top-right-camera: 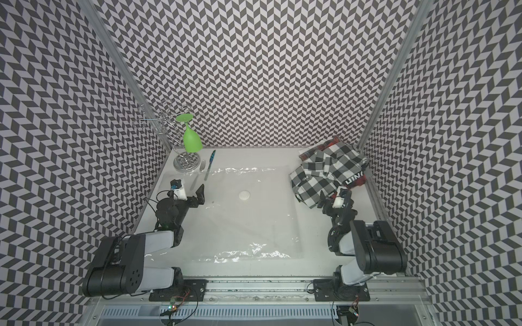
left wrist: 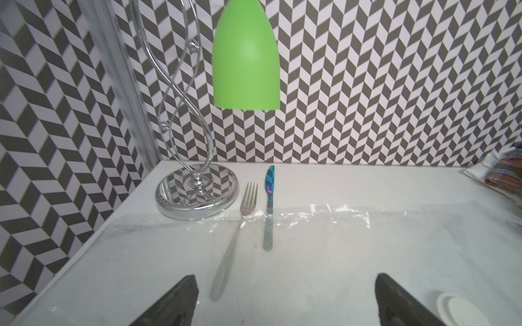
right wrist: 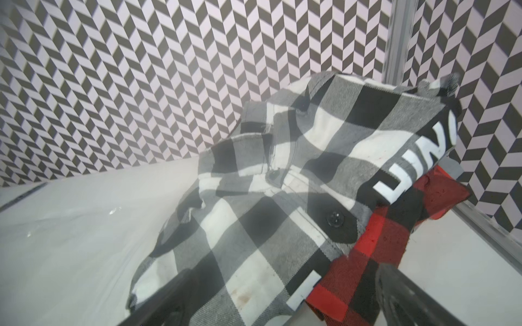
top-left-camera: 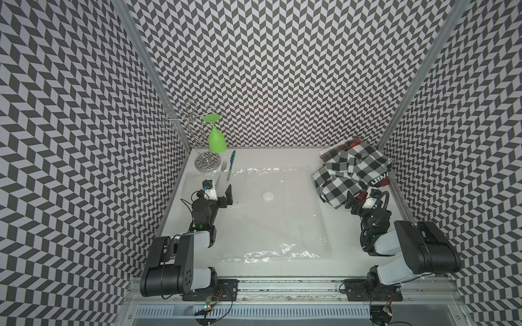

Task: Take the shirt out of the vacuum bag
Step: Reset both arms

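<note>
Black buttons (right wrist: 335,218) on shirt (right wrist: 248,240), seemingly 2, right-wrist only

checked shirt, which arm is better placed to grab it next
Right. The right end effector, open, sits at the checked shirt's near edge; the left end effector is across the vacuum bag, by the fork.

Chrome wire glass rack (top-left-camera: 207,163) at 11 o'clock corner of desk (top-left-camera: 282,158), round mirrored base flat on surface. Green stemmed glass (top-left-camera: 217,140) hangs upside down from rack arm. Fork (left wrist: 248,200) just at 3 o'clock of base, tines toward 12. Iridescent blue knife (left wrist: 269,209) beside fork, roughly parallel, not touching. Black-and-white chevron walls (top-left-camera: 268,70) on three sides.
</note>
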`<state>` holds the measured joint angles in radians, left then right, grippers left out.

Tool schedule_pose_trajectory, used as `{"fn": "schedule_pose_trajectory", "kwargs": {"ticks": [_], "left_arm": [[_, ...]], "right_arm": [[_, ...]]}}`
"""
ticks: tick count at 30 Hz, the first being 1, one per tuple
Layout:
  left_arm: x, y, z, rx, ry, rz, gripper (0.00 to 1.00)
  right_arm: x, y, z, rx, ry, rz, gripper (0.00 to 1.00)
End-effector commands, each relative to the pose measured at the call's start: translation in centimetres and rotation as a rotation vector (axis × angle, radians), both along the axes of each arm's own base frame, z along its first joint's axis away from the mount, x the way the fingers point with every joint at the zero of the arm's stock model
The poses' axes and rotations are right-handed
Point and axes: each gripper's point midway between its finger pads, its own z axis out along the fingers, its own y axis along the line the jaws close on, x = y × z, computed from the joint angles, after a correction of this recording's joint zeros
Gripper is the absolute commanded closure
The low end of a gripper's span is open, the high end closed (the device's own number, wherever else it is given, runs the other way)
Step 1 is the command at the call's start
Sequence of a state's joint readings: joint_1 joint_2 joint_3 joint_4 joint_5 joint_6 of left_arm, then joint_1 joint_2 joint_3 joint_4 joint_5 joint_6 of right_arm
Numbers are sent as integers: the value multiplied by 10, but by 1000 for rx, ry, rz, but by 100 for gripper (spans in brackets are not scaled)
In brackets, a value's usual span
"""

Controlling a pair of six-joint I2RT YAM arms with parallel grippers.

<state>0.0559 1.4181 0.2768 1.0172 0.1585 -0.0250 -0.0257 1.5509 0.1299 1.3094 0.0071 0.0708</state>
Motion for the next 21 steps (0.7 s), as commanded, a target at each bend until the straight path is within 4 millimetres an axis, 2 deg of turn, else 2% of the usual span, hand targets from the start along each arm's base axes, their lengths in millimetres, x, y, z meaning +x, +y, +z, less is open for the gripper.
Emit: {"fn": "schedule_pose_trajectory", "kwargs": {"ticks": [1, 3, 21], "left_arm": [[11, -8, 7, 46, -111, -33, 1], [4, -4, -2, 39, -68, 0, 1], [7, -1, -1, 37, -72, 25, 1]], "right_arm": [[13, 0, 37, -29, -118, -6, 0], [20, 2, 30, -35, -71, -14, 0], [24, 1, 33, -45, -84, -31, 0]]}}
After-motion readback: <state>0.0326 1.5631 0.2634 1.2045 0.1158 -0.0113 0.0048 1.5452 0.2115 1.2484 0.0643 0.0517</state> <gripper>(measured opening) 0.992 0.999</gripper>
